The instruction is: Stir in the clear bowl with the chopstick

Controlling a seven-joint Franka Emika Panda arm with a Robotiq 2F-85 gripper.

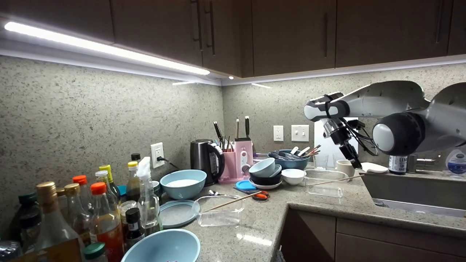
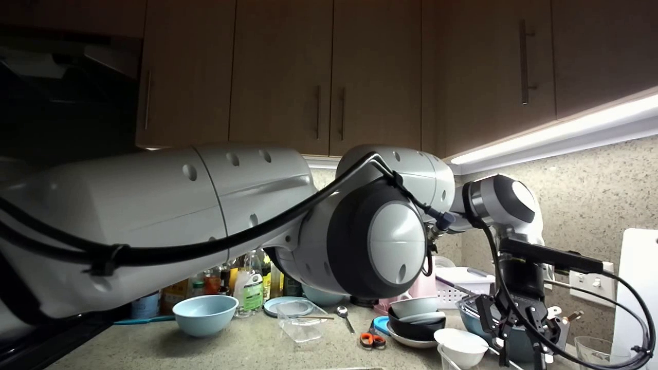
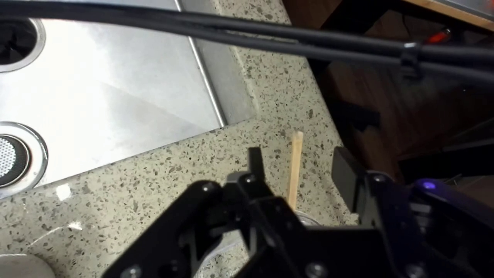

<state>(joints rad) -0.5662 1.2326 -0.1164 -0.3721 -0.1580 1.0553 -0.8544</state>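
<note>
Wrist view: cables (image 3: pixel 247 26) across sink (image 3: pixel 123 88)

exterior views: across shared countertop (image 1: pixel 260 220) | wrist view: down, close, by sink (image 3: pixel 150 81)

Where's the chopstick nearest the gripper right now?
In the wrist view, the chopstick shows right of centre between the open gripper's fingers, its tip right of the sink's corner.

2 clear low rectangular containers (image 1: pixel 219 219) (image 1: pixel 324 191), 1 thin light-wood chopstick (image 1: pixel 233 201) (image 1: pixel 336 179) at each, so 2. 2 large round light-blue bowls (image 1: pixel 182 191) (image 1: pixel 162 243), 1 small white bowl (image 1: pixel 293 177), 1 black electric kettle (image 1: pixel 201 163), 1 pair of orange-handled scissors (image 1: pixel 260 197), 2 white wall outlets (image 1: pixel 157 149) (image 1: pixel 278 133), 2 round metal sink drains (image 3: pixel 17 43) (image 3: pixel 19 160).
</note>
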